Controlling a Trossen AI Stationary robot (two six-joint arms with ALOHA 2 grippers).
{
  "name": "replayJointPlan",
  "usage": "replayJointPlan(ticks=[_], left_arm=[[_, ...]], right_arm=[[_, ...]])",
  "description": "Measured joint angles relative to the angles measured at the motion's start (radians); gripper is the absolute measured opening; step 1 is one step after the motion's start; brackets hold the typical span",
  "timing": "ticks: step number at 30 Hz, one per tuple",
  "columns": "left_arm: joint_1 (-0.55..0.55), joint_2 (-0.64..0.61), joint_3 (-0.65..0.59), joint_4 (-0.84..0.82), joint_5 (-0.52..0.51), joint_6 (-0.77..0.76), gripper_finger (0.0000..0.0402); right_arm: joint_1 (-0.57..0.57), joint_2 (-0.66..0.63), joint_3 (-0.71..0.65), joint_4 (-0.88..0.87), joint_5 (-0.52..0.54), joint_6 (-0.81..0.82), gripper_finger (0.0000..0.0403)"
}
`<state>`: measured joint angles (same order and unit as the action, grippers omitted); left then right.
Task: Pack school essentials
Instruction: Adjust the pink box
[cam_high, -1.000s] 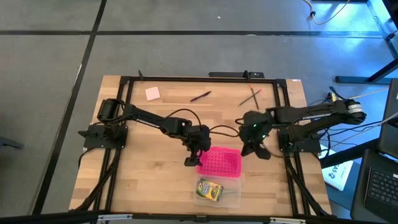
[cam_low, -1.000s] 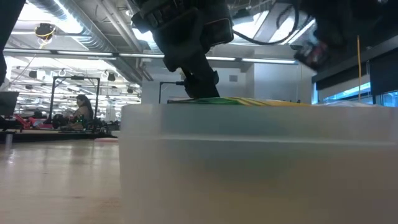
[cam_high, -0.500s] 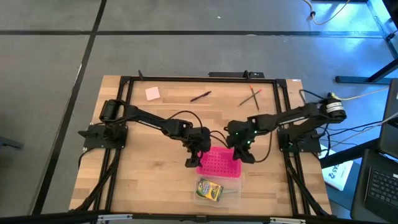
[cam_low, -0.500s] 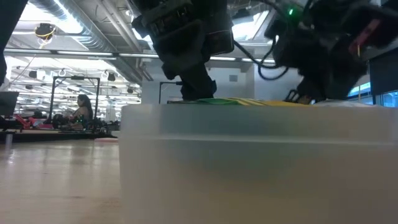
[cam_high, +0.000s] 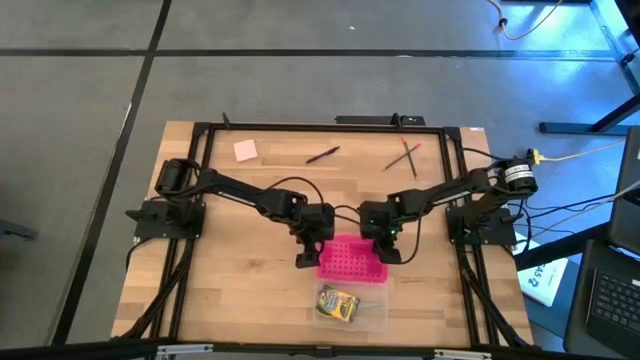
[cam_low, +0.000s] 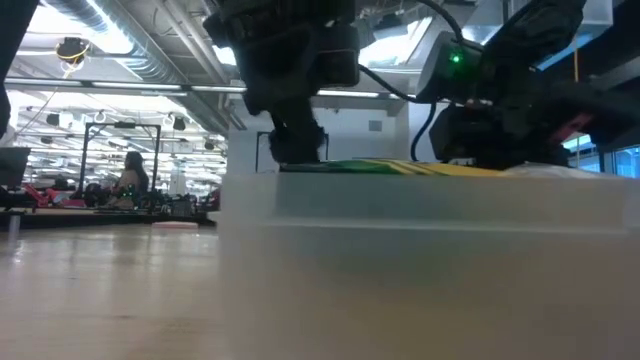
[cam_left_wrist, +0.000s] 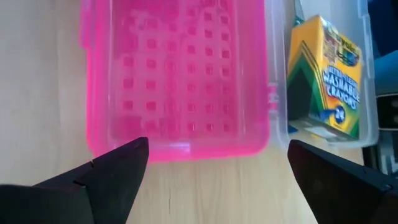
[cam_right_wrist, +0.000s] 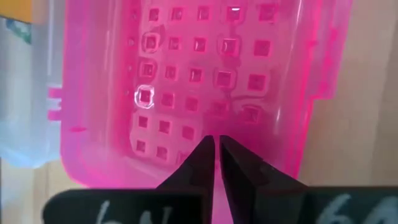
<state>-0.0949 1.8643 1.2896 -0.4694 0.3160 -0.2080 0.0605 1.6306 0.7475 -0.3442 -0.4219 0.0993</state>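
Observation:
The clear case lies near the table's front edge with its pink perforated lid swung open flat on the far side. The green-yellow crayon box lies inside the case, and it also shows in the left wrist view. My left gripper is open above the lid's left end. My right gripper is shut at the lid's right end. The pink sticky-note pad, dark pen and pencils lie flat near the far edge. Scissors and eraser are not visible. My left gripper has its fingers spread over the lid's left end, and I cannot tell whether they touch it. My right gripper comes from above, slanting from the table's right. Its shut fingertips are down on the lid's perforated face near the right rim. The lid lies flat on the table.
Black frame rails border the wooden table. Cables run between the two arms. Bare wood lies between the case and the stationery at the far edge. In the low view the case wall fills the foreground, and a person sits far behind.
My right gripper has come down, ending at the lid's right end. In the low view the case has shifted a little. My left gripper has stayed at the lid's left end.

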Motion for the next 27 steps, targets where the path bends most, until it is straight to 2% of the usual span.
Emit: replayJointPlan(ticks=[9,19,27], left_arm=[[0.000,-0.126,0.000,-0.184,-0.066,-0.033,0.0377],[-0.023,-0.298,0.001,-0.253,-0.213,-0.120,0.0377],[-0.050,-0.397,0.001,-0.278,-0.315,-0.172,0.0377]], right_arm=[[-0.001,0.000,0.001,0.081,0.136,0.002,0.0030],[-0.039,0.000,0.001,0.178,0.345,0.053,0.0030],[-0.089,0.000,0.001,0.218,0.353,0.044,0.0030]])
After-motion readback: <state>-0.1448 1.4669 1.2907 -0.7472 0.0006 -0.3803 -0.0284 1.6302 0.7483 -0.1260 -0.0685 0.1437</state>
